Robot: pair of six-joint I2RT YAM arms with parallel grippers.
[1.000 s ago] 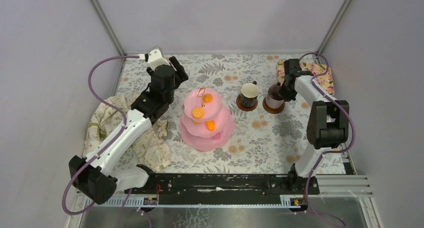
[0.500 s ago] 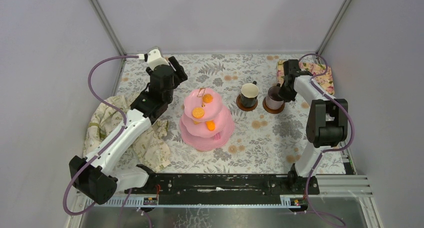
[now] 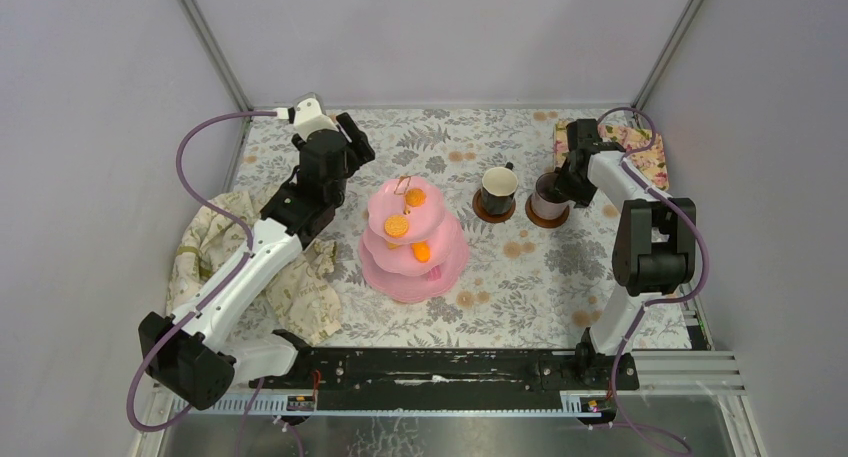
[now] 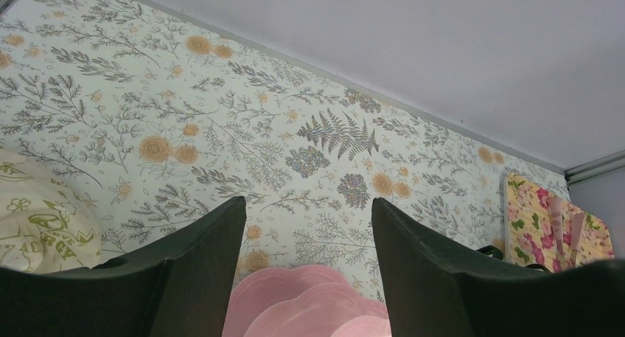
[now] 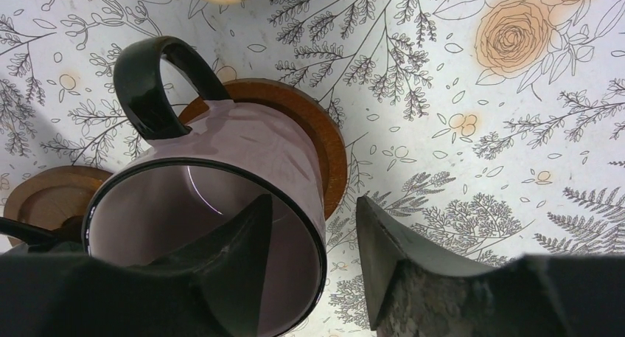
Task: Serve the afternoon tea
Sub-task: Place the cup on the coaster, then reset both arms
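Afternoon tea: set out mid-table on the floral table cover (image 3: pixel 560 267), stand in the centre, cups to its right.
Cake stand (image 3: pixel 400 277): pink, three tiers, upright, gold loop on top; neither arm touches it.
Left gripper (image 4: pixel 308 204): jaws wide apart, nothing held, hovering beyond the stand's far-left side.
Right gripper (image 5: pixel 313 208): jaws apart, straddling the right mug's rim, one finger inside and one outside; no pinch on the wall visible.
Mugs: right mug (image 5: pixel 243 141) seated on its saucer (image 5: pixel 328 149); left mug (image 3: pixel 498 189) on its own saucer, just beside.
Sweets (image 3: pixel 396 226): orange pieces on the tiers.
Step in hand: judged to be handling the right mug at its saucer.
Next move: calls for a square grip on the wall, or a straight lift clear without nudging the mug.
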